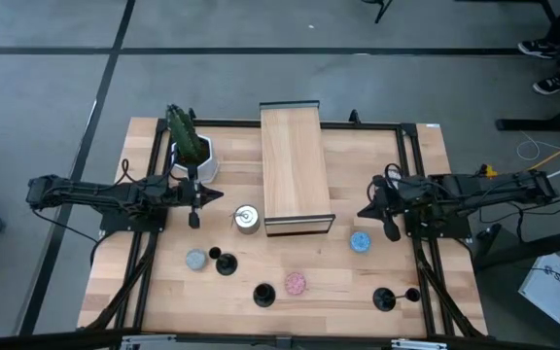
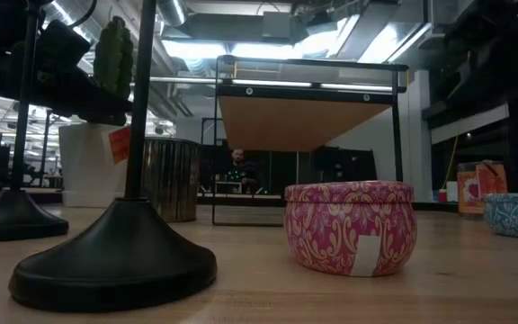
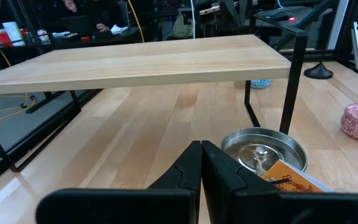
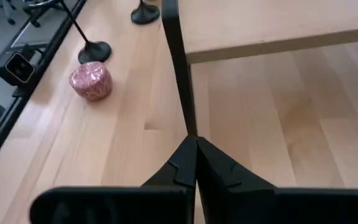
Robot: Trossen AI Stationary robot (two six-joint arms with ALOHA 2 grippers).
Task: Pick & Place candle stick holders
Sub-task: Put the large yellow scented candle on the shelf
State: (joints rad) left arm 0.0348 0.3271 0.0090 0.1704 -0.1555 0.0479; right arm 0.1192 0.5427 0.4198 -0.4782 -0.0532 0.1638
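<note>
Holders (image 1: 225, 262): all sitting on the table (image 1: 338, 282) — none moved.
Left gripper (image 1: 194, 220): clenched, empty.
Right gripper (image 1: 393, 233): clenched, empty — moving.

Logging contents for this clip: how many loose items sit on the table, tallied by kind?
Black candle stick holders: 3
Patterned tins (grey, pink, blue): 3
Shiny metal tin: 1
Potted cactus: 1
Wooden shelf: 1
Total: 9

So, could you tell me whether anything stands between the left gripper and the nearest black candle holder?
Nothing visible does: bare table lies between the shut left gripper and that candle holder; the grey tin sits just beside it.
</note>
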